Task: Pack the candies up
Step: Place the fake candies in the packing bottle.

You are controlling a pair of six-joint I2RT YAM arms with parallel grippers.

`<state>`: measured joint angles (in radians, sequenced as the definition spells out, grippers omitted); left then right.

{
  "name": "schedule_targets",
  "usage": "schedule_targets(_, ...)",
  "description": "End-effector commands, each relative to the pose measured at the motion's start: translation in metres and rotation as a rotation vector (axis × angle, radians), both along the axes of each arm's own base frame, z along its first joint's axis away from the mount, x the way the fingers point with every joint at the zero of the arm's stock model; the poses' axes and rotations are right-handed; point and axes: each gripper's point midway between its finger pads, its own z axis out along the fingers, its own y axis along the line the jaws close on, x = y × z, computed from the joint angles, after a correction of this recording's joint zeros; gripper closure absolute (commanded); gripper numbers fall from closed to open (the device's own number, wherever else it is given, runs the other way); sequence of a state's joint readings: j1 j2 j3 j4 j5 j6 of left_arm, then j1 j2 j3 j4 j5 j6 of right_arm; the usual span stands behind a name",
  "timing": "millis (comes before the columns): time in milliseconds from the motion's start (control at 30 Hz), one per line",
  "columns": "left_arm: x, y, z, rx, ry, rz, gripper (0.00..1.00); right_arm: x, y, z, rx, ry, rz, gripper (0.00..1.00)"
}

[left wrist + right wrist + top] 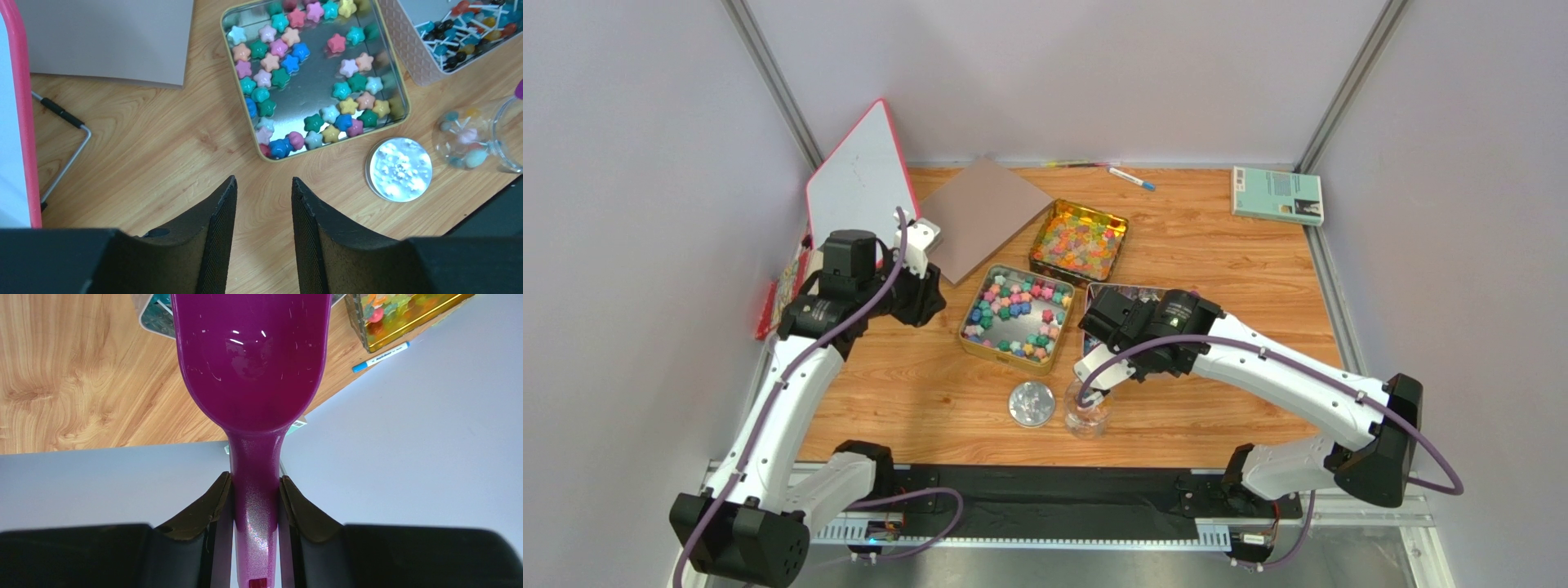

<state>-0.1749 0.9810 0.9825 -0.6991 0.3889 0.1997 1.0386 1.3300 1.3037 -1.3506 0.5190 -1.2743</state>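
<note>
Pastel star-shaped candies [1017,312] lie in an open square tin, also seen in the left wrist view [307,73]. Glossy orange-yellow candies [1078,240] fill a gold tin behind it, and show in the right wrist view too [393,309]. A small clear jar [1087,418] near the front edge holds a few candies [466,138]. My right gripper [255,484] is shut on the handle of the purple scoop [248,355], whose bowl is empty. My left gripper [264,184] is open and empty, above bare wood left of the star tin.
The jar's round lid [1032,403] lies left of the jar. A basket of lollipops [454,30] sits partly under my right arm. A brown board [983,214], a red-edged whiteboard [857,184], a pen [1131,179] and a book [1276,195] are at the back.
</note>
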Motion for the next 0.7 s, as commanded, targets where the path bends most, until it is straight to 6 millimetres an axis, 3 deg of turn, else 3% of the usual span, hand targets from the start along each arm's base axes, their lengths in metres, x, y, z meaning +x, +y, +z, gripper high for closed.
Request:
schedule_targets(0, 0.010, -0.014, 0.029, -0.084, -0.027, -0.024, 0.55, -0.026, -0.058, 0.004, -0.232, 0.069, -0.040, 1.00)
schedule_targets(233, 0.010, -0.028, 0.028, -0.152, 0.026, -0.074, 0.54, -0.029, -0.043, 0.008, -0.022, 0.132, -0.155, 1.00)
schedule_targets(367, -0.005, -0.059, 0.022, -0.363, 0.198, -0.107, 0.52, -0.012, -0.007, 0.022, 0.197, 0.111, -0.179, 1.00)
schedule_targets(467, -0.014, -0.086, 0.032, -0.575, 0.334, -0.181, 0.51, -0.004, 0.019, 0.032, 0.326, 0.106, -0.184, 1.00)
schedule_targets(567, -0.012, -0.103, 0.046, -0.727, 0.437, -0.241, 0.49, 0.000, 0.033, 0.027, 0.361, 0.125, -0.215, 1.00)
schedule_targets(667, 0.001, -0.108, 0.043, -0.767, 0.496, -0.246, 0.48, 0.006, 0.052, 0.034, 0.459, 0.119, -0.217, 1.00)
